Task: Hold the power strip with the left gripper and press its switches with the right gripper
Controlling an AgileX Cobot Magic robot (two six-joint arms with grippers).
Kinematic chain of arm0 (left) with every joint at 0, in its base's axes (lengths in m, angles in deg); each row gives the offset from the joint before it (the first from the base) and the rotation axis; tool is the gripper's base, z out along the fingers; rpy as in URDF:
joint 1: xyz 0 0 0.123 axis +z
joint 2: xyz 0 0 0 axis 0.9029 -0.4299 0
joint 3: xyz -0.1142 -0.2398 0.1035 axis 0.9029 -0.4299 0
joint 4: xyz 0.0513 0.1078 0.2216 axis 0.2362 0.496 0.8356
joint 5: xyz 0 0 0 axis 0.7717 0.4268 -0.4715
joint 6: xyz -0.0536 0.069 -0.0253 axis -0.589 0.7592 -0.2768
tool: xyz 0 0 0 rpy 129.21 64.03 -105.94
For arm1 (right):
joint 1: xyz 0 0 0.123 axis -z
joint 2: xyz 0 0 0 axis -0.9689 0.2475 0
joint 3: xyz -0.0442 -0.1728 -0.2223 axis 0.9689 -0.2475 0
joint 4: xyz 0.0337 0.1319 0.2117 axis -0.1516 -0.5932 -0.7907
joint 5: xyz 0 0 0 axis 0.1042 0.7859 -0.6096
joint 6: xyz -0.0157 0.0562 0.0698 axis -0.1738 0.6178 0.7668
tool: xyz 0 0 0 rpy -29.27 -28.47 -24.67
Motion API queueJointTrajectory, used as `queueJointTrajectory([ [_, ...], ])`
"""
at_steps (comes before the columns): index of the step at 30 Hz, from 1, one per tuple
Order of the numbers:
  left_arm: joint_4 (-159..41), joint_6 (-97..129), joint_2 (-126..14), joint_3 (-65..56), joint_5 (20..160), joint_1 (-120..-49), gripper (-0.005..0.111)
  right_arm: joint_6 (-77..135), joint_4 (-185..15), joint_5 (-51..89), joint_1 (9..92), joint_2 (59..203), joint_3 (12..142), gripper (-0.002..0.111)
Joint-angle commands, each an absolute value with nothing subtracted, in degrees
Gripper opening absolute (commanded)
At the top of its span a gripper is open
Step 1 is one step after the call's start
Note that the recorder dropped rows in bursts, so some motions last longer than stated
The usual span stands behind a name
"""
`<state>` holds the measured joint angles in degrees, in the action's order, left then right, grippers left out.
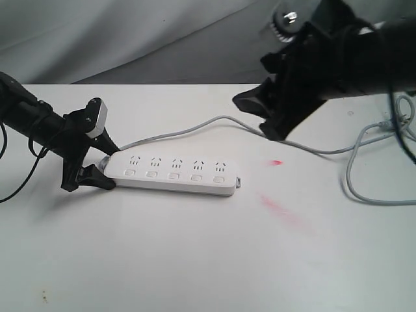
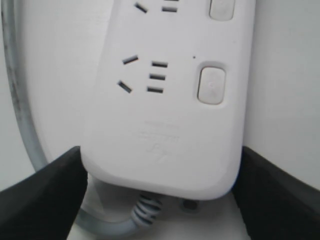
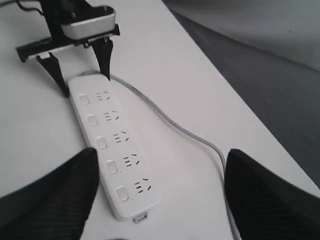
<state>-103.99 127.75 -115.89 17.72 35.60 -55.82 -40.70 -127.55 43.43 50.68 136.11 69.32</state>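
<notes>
The white power strip [image 1: 172,174] lies flat on the white table, its five switches [image 1: 174,175] in a row along the near side. My left gripper [image 1: 110,167] is shut on its cord end, one black finger against each long side, as the left wrist view shows [image 2: 161,155] around the power strip [image 2: 170,125] and one switch [image 2: 211,84]. My right gripper [image 1: 260,117] hangs open in the air, up and to the right of the strip's free end. Its wrist view shows the gripper [image 3: 160,155] wide apart above the strip [image 3: 115,150], touching nothing.
The grey cord [image 1: 214,120] runs from the strip's left end across the back of the table and loops at the right edge [image 1: 364,169]. Red smears [image 1: 277,162] mark the table right of the strip. A grey backdrop [image 1: 130,32] hangs behind the table's back edge.
</notes>
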Motion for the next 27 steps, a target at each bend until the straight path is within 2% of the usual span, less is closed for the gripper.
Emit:
queueJointTrajectory([
  [1,-101.65,127.47,-116.11,17.68,35.85,-55.95,0.065,-33.54,-126.73,42.82,50.84,121.86,60.19,0.066],
  [7,-101.65,127.47,-116.11,17.68,35.85,-55.95,0.065,-15.99,-121.62,44.26,50.84,103.74,48.98,0.066],
  [12,-101.65,127.64,-116.11,17.68,35.85,-55.95,0.065,-11.06,-119.61,44.9,50.84,93.16,41.87,0.066],
  [19,-101.65,127.64,-116.11,17.68,35.85,-55.95,0.065,-10.89,-119.61,45.03,50.84,90.03,38.48,0.061],
  [23,-101.65,127.64,-116.11,17.68,35.85,-55.95,0.065,-10.89,-119.61,44.12,50.84,90.03,38.48,0.045],
  [27,-101.65,127.48,-116.11,17.68,35.85,-55.95,0.065,-10.89,-119.61,43.1,50.84,90.03,38.48,0.017],
])
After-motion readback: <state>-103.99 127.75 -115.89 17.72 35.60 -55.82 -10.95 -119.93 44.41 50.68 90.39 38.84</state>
